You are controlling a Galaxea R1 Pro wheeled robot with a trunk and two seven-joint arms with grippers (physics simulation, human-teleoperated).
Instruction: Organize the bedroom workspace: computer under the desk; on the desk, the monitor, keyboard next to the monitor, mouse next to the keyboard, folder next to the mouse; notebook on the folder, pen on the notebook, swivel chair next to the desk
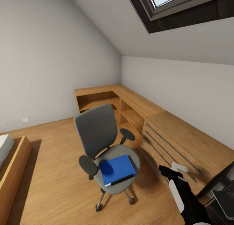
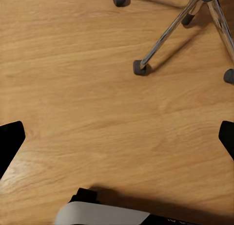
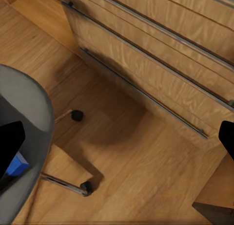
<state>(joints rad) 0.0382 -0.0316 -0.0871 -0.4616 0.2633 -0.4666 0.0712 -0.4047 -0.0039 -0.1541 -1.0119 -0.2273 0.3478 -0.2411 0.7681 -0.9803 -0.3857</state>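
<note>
On the wood floor (image 1: 55, 173), the chair (image 1: 97, 131) holds a folder (image 1: 117, 169), seemingly thin, stiff, light: pinch its 5 o'clock edge; left gripper (image 2: 117, 137) and right gripper (image 3: 117, 140) both spread wide.

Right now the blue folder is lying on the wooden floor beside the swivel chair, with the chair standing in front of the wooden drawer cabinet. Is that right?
Not quite. The blue folder is not on the floor: the head view shows it lying flat on the seat of the swivel chair. The rest holds: the chair stands on the wooden floor in front of the wooden drawer cabinet.
</note>
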